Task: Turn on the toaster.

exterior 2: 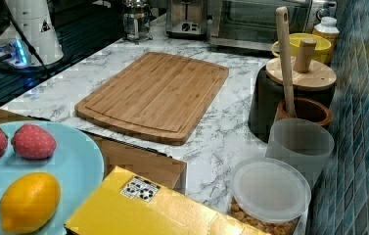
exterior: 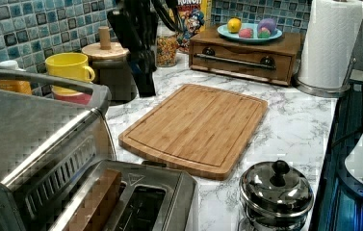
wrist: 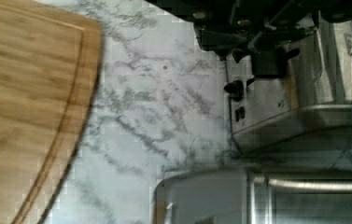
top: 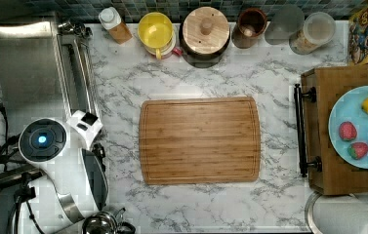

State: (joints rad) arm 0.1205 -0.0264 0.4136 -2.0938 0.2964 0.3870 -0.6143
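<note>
Now I hold the arm's gripper [wrist: 257, 46] just above the lever end of the small shiny steel toaster [wrist: 299, 88], which stands beside the large flat steel toaster oven [wrist: 267, 196], near the bamboo cutting board [wrist: 24, 107] on the marble counter [wrist: 164, 116]. The fingers are almost fully closed. I judge the press is not yet done; I should centre on the black lever [wrist: 268, 63], then push straight down until it latches, without slipping toward the knob [wrist: 233, 87].

Marble counter [top: 123, 87] under cutting board [top: 199, 140], toaster [exterior 2: 187, 18].
</note>
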